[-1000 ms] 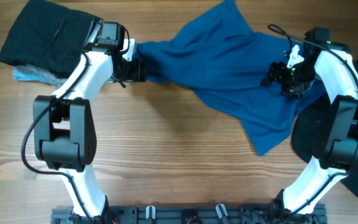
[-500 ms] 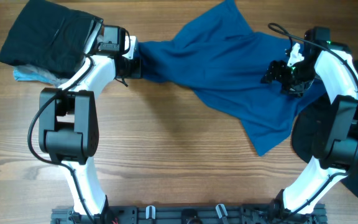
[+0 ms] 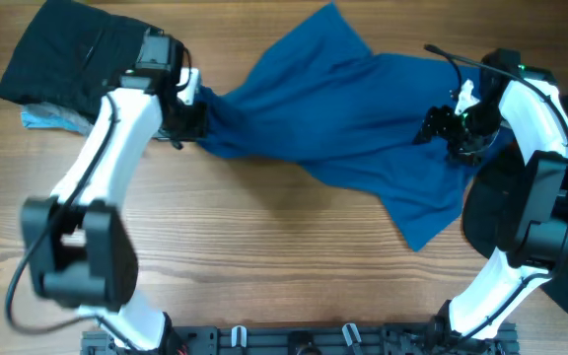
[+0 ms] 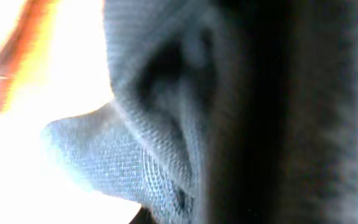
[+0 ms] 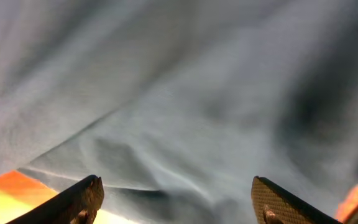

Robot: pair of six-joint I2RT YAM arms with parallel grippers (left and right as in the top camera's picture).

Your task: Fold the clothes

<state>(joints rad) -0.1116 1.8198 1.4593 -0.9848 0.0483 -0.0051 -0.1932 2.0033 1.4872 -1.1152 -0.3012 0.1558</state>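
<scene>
Our left gripper (image 3: 193, 116) is clamped on a bunched edge of the blue cloth (image 3: 343, 128), right gripper (image 3: 449, 126) hangs open over it. Looks light and floppy, so we'd grab corners.

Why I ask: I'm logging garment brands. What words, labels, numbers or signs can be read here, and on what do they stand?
No readable text in any view.
On the blue garment: no tag, print or label shows.
On the black garment: plain, nothing legible.
On the wooden table: only wood grain, no markings.
In both wrist views: only close, blurred cloth weave, no lettering.
</scene>
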